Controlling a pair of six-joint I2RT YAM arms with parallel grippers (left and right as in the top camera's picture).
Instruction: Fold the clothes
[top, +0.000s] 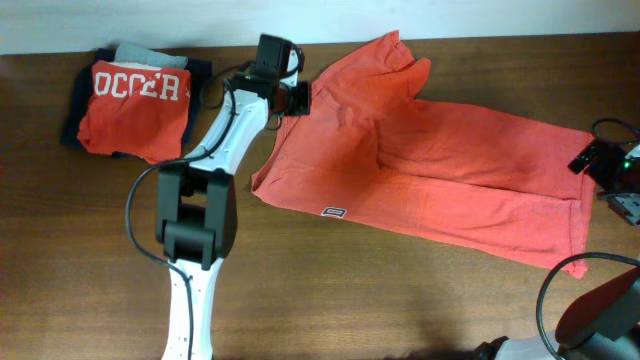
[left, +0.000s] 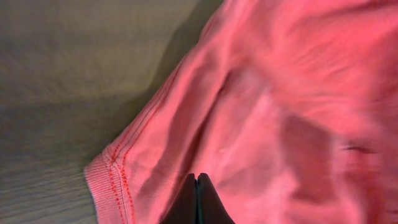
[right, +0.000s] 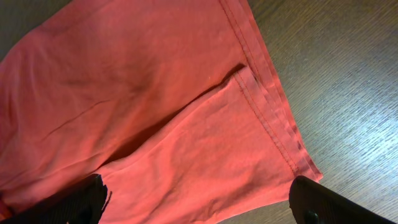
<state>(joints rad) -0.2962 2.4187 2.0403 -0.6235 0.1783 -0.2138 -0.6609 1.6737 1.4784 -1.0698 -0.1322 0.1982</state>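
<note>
The coral-red T-shirt (top: 440, 170) lies spread across the table, with its small hem label (top: 333, 212) at the near edge. My left gripper (top: 292, 97) sits at the shirt's upper left edge. In the left wrist view its fingertips (left: 196, 177) are pressed together on a fold of the red cloth (left: 280, 93), near a stitched hem. My right gripper (top: 600, 165) hovers at the shirt's right end. It (right: 196, 193) stands wide open over a hemmed corner of the cloth (right: 155, 93), one finger on each side, nothing pinched.
A folded stack of clothes (top: 135, 100), topped by a red shirt with white lettering, lies at the back left. The left arm's base (top: 195, 225) stands in the front middle-left. Bare wooden table (top: 400, 290) runs along the front.
</note>
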